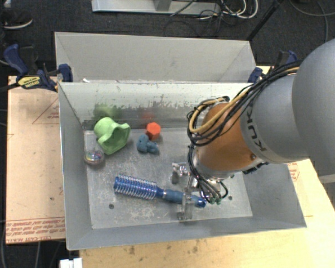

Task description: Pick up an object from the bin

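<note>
A blue hairbrush [138, 188] lies flat near the bin's front wall, bristle end to the left and handle pointing right. My gripper [182, 195] is down over the handle end. One fingertip [179, 175] stands behind the handle and the other [184, 213] in front of it. The fingers are open, with a clear gap only behind the handle and the front finger right up close to it. A small blue figure [147, 145] and an orange cap-like piece [153, 130] lie further back, left of the gripper.
A green cup-shaped thing [113, 134] and a clear round jar [93, 149] sit at the back left. The arm with its orange cover and cables hangs over the bin's right half, close to the right wall.
</note>
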Motion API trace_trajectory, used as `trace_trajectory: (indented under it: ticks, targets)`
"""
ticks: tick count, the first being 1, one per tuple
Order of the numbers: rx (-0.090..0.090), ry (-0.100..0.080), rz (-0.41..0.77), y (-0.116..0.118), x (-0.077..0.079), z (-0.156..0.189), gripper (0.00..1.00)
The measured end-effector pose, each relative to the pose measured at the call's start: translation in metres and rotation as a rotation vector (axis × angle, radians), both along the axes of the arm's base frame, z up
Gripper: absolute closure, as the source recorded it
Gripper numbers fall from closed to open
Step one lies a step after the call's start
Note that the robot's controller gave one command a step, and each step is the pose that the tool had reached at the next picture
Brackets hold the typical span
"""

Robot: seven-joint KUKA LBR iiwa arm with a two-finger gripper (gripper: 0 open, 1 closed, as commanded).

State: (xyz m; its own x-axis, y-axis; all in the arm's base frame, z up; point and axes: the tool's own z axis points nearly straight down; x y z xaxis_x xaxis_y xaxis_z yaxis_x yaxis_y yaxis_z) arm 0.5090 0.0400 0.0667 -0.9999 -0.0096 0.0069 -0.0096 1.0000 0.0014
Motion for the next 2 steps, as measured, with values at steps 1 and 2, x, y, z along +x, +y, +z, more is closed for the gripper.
trace_trajectory:
  ticks: [1, 2]
  targets:
    - [-0.001, -0.007, 0.001, 0.0, 0.003, 0.003, 1.0]
    - [0.001, -0.015, -0.031, 0.007, -0.016, 0.135, 1.0]
